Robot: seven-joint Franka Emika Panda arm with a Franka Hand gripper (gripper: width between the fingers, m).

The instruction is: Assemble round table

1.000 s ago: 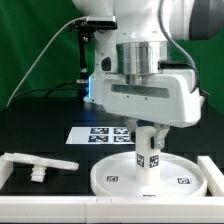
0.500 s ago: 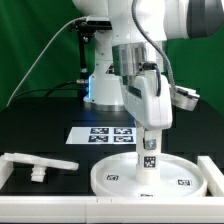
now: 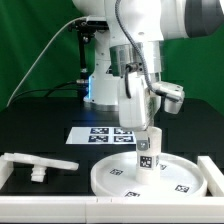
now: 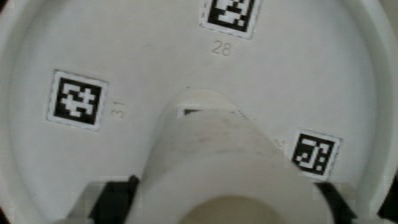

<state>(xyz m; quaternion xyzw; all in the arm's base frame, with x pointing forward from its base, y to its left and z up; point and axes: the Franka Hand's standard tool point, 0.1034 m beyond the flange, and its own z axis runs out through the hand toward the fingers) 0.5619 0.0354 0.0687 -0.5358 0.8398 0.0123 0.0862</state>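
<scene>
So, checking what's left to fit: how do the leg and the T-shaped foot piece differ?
The cylindrical leg stands upright on the round disc, held by the gripper; the T-shaped foot piece lies tilted on the table, off the disc, untouched. The leg shows square tags; the foot piece shows none. Both are white.

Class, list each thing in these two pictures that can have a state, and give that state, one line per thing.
round disc: lying flat, rim up.
leg: standing upright at the disc's middle, held by the gripper.
gripper: shut on the leg.
T-shaped foot piece: lying loose, apart from the disc, not held.
marker board: lying flat, nothing on it.
</scene>
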